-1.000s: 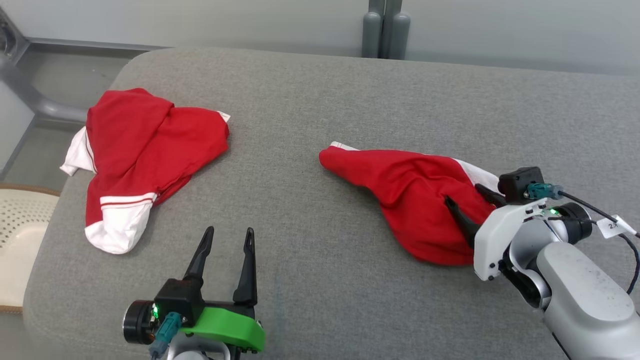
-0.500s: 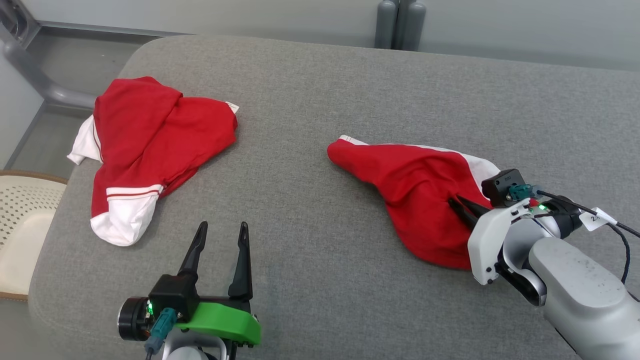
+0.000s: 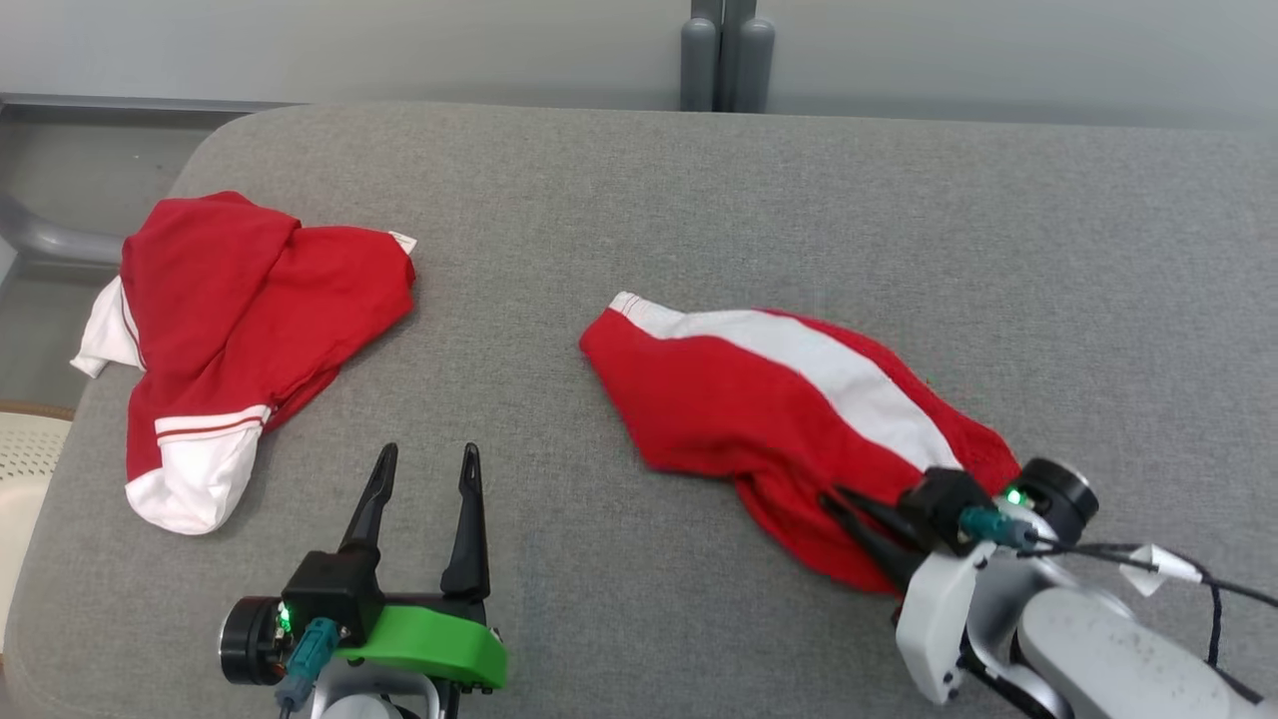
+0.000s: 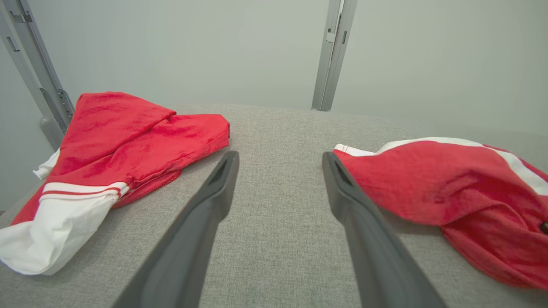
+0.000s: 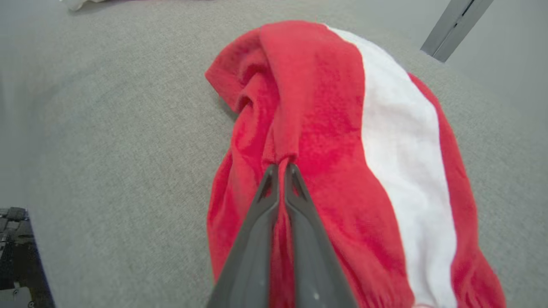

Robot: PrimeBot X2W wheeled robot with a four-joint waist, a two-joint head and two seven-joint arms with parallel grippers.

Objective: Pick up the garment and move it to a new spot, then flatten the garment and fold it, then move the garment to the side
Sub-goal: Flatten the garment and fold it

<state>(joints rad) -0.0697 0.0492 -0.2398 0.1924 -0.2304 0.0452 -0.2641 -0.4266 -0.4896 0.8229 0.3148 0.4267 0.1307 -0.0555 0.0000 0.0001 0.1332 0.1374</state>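
A red garment (image 3: 759, 409) with a broad white stripe lies bunched right of centre on the grey padded surface (image 3: 699, 200). My right gripper (image 3: 834, 499) is shut on a fold of red cloth at the garment's near end. The right wrist view shows both fingers pressed together at the pinch, the right gripper (image 5: 281, 167) biting into the garment (image 5: 334, 128). My left gripper (image 3: 427, 454) stands open above bare surface at the lower left, holding nothing. In the left wrist view the left gripper (image 4: 280, 158) points between the two cloths, with the garment (image 4: 436, 179) to its right.
A second red and white garment (image 3: 240, 310) lies crumpled at the far left of the surface, near its rounded edge, and appears again as the second garment (image 4: 128, 141). A cream perforated seat (image 3: 20, 469) sits beyond the left edge. A grey post (image 3: 724, 55) stands behind.
My right gripper went from open to shut on the garment and drew it toward the near edge, turning its white stripe upward. The head camera shifted. The left gripper stayed open.
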